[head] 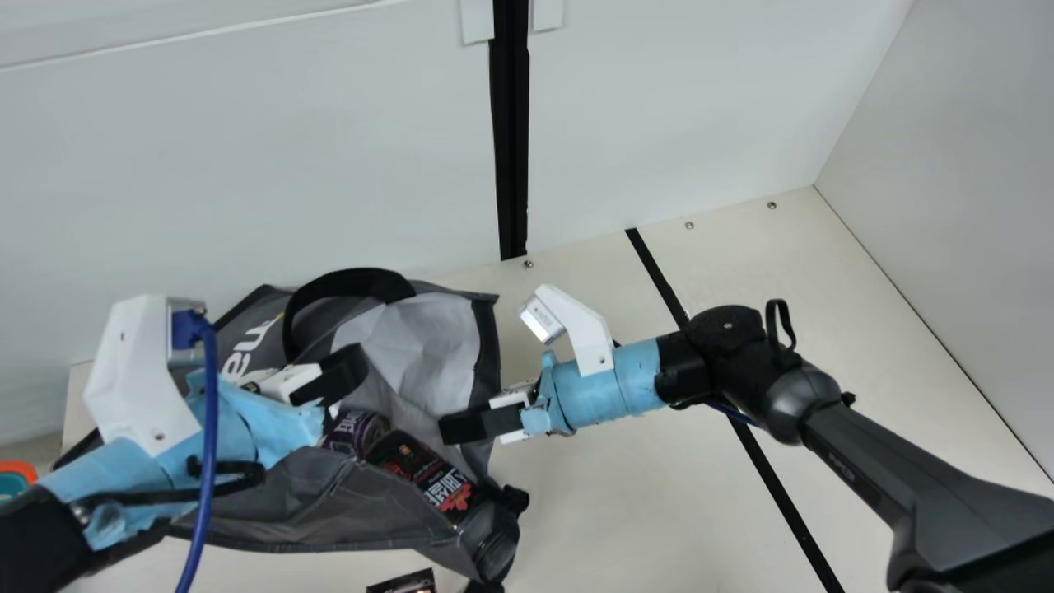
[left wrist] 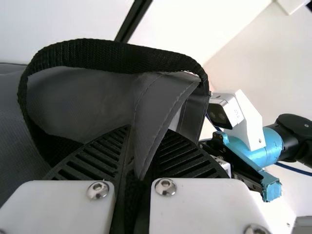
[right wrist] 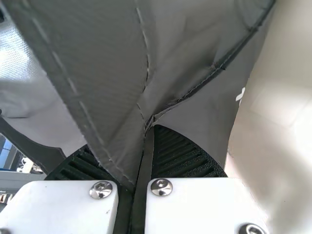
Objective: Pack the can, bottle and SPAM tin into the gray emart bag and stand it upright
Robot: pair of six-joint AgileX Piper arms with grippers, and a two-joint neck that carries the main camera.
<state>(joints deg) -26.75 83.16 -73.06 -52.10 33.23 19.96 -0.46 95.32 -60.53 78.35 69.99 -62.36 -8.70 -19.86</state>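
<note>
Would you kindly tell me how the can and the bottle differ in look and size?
The can shows purple, while the bottle is mostly black with a red mark. The visible part of the bottle is also clearly longer than that of the can. Both lie in the gray bag.

Left arm (head: 136, 478) and right arm (head: 823, 412) angled inward, pinching.
Left gripper (head: 360, 366) and right gripper (head: 445, 428) point toward each other in the main view, near but apart; each wrist view shows ribbed fingers closed.
</note>
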